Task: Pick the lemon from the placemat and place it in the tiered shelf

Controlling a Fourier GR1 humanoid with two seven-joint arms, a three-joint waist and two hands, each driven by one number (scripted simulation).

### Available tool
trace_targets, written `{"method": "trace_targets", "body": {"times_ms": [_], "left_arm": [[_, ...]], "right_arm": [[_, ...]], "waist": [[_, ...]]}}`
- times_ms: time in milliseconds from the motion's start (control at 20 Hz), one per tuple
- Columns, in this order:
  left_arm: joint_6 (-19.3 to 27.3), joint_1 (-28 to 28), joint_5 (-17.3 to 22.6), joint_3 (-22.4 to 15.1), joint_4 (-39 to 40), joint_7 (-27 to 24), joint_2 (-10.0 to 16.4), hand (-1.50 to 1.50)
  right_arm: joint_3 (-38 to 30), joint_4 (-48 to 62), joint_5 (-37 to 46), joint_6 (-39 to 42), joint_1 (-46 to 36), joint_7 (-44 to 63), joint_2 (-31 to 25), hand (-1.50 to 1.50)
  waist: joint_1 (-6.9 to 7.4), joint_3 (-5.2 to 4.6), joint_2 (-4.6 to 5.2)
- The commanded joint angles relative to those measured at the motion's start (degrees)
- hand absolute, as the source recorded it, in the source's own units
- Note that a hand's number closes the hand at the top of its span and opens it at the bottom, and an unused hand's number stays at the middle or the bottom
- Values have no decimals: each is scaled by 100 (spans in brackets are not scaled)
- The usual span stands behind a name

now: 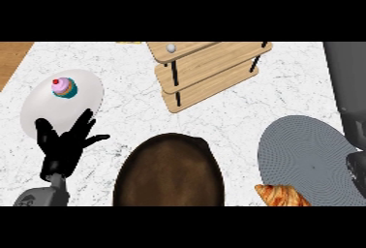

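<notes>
My left hand [68, 143] is resting, fingers spread apart. My right hand [357, 167] is barely showing past the grey placemat [307, 150], far right of those fingers; its state I cannot tell. No lemon is showing anywhere, so I am risking a blind carry clipping the tiered shelf [207, 72] at its edge.

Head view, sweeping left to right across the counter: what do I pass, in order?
white plate with the cupcake → brown round dish → grey round placemat. Left out as overlapping: the left hand over the plate, the tiered shelf behind the dish, the croissant at the placemat's near edge.
</notes>
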Motion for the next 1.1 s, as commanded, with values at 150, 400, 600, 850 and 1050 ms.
{"method": "trace_targets", "body": {"times_ms": [150,400,600,850,1050], "left_arm": [[164,202,-220,-148,-27,97,-138,0],[90,237,-203,-119,73,-39,-183,0],[-41,-88,-53,98,214,104,2,0],[-26,303,-100,-16,-17,101,-105,0],[114,46,-169,-123,-189,416,-155,0]], "right_arm": [[77,1097,420,-728,-183,-940,18,150],[-68,1351,262,-843,-354,-1101,243,150],[-111,1705,323,-842,-467,-1415,58,150],[180,1990,644,-765,-588,-1618,45,150],[-895,2150,-161,-1231,-907,-744,32,-150]], "waist": [[38,-27,32],[-22,-27,10],[-46,-27,13],[-1,-26,10],[6,-22,8]]}}
